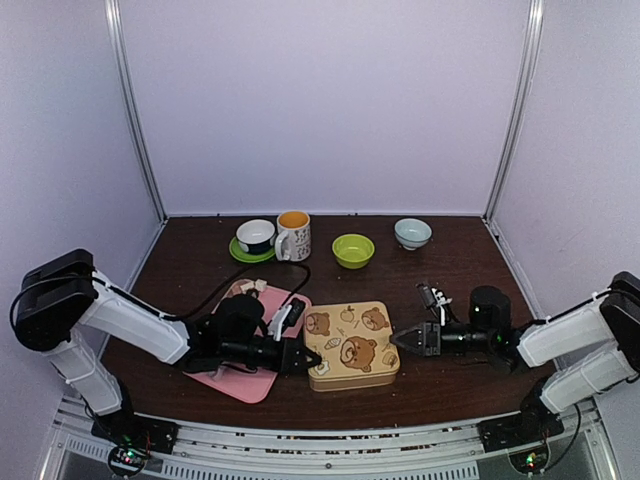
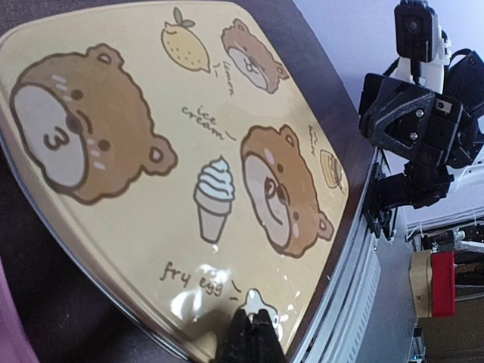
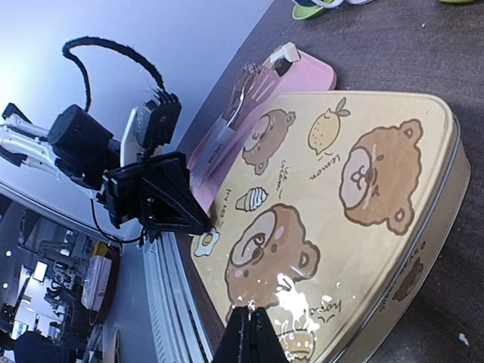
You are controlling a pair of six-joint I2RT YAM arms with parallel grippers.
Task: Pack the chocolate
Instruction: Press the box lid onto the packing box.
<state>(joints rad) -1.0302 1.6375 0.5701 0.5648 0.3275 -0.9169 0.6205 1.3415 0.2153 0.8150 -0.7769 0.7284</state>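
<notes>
— Top view, item by item?
— Your tin (image 1: 350, 345): closed, contents hidden. Chocolate (image 1: 250, 288): loose on the pink tray (image 1: 245, 380), far end.
— Wrist views?
— Left wrist: your left gripper (image 2: 253, 340), clenched on nothing, at the tin's rim. Right wrist: right gripper (image 3: 249, 340), likewise.

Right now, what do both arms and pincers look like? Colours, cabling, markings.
The left arm and right arm match: white link shells, black joint housings. The left pincer and right pincer are black wedges tapering to narrow tips. A black sleeved cable loops over the left wrist. Small lights glow at both bases.
</notes>
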